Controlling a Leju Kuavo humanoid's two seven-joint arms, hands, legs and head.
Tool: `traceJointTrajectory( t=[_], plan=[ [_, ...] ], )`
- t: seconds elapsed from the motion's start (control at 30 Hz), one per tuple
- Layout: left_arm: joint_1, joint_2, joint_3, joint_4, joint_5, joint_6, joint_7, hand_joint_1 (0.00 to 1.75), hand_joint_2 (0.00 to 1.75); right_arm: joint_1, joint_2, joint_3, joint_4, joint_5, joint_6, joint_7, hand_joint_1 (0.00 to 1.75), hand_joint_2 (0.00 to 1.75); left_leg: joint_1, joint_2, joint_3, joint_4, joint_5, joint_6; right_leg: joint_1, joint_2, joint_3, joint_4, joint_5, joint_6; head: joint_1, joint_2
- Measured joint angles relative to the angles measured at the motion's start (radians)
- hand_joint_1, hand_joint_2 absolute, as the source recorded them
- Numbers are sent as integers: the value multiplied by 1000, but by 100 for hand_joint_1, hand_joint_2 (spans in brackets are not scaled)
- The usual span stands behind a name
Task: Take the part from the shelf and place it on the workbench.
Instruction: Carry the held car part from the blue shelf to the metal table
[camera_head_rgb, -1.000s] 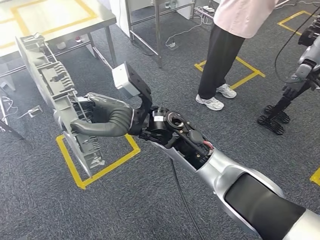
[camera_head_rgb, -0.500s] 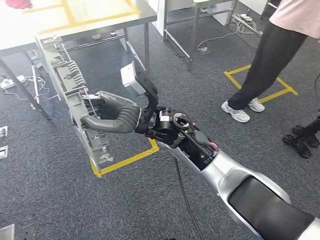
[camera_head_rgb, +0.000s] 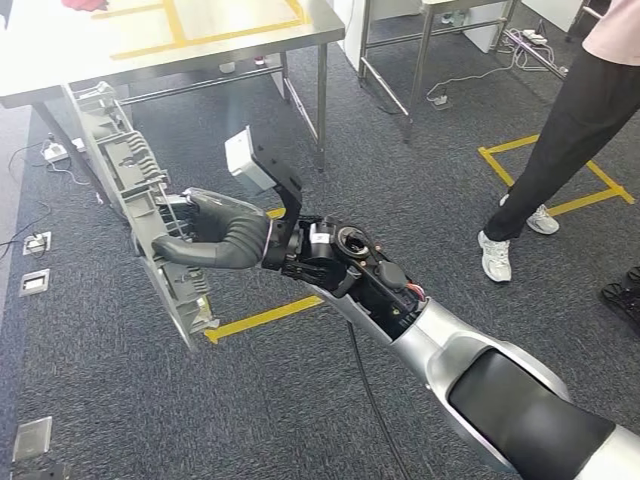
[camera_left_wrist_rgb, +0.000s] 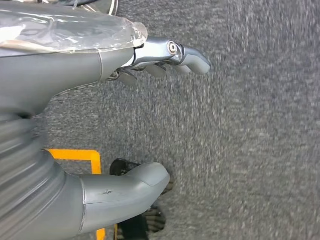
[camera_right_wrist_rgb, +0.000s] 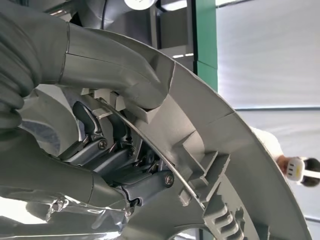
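Note:
The part (camera_head_rgb: 136, 200) is a long grey moulded plastic panel with ribs and clips. My right hand (camera_head_rgb: 215, 232) grips it near its middle and holds it slanted in the air above the carpet. In the right wrist view the thumb presses on the curved grey part (camera_right_wrist_rgb: 211, 150) while the fingers curl behind its ribs. The workbench (camera_head_rgb: 151, 35) is a pale metal table with yellow tape lines, standing just beyond the part's upper end. My left hand (camera_left_wrist_rgb: 124, 120) hangs over the carpet with its fingers apart and nothing in it.
A person in dark trousers and white shoes (camera_head_rgb: 566, 150) stands to the right. A second metal table frame (camera_head_rgb: 392, 70) stands behind, with cables on the floor. Yellow tape (camera_head_rgb: 264, 318) marks the grey carpet. Floor sockets (camera_head_rgb: 34, 260) lie at the left.
The whole scene has shifted right as the camera turned left. The workbench now takes up more of the top of the view. My right hand still holds the part the same way.

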Motion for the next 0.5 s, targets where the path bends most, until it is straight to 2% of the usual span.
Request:
traceJointTrajectory(
  t=[0.03,0.07,0.1,0.17,0.23,0.3,0.37,0.4,0.43,0.47,0.5],
  plan=[
    [-1,0,0,0,0,0,-2,0,175,-1,0,0,-2,-1,-1,3,175,175,-2,16,37,-68,22,-1,2,-7,-2,7,-6,6,-6,0],
    [-2,0,0,0,0,1,-4,0,175,-2,0,-1,-5,-2,-3,7,175,175,-4,25,64,-119,36,3,5,-14,-4,14,-11,12,-11,0],
    [-2,0,0,0,0,1,-6,0,175,-4,0,-2,-8,-5,-4,10,175,175,-6,30,77,-144,39,10,8,-20,-5,19,-16,17,-12,0],
    [1,-1,0,0,0,1,-7,0,175,-5,0,-3,-12,-11,-6,15,175,175,-7,15,76,-148,35,28,11,-31,-3,22,-21,24,-6,0],
    [4,-2,0,0,0,1,-7,0,175,-5,0,-4,-15,-15,-6,16,175,175,-6,2,77,-148,35,41,7,-19,-9,41,-40,33,2,0],
    [3,-2,0,0,0,1,-7,0,175,-5,0,-4,-19,-17,-6,16,175,175,-6,-11,77,-149,37,51,2,13,-47,133,-97,41,11,0],
    [3,-2,0,0,0,1,-7,0,175,-3,-1,-5,-20,-17,-6,17,175,175,-9,-26,77,-149,38,56,2,32,-108,275,-160,43,21,0],
    [4,-2,0,0,0,1,-7,0,175,-1,-2,-5,-20,-17,-6,18,175,175,-11,-34,77,-149,38,57,2,35,-129,321,-172,41,24,0],
    [4,-2,0,0,0,1,-7,0,175,0,-2,-5,-20,-17,-6,19,175,175,-12,-44,77,-149,38,58,2,37,-135,331,-163,38,27,0],
    [4,-2,0,0,0,1,-7,0,175,1,-2,-5,-20,-18,-6,20,175,175,-14,-54,78,-149,38,58,3,41,-122,299,-135,32,30,0],
    [4,-3,0,0,0,1,-7,0,175,1,-2,-5,-21,-18,-6,21,175,175,-16,-63,79,-148,38,58,5,50,-94,234,-94,23,32,0]
  ],
)
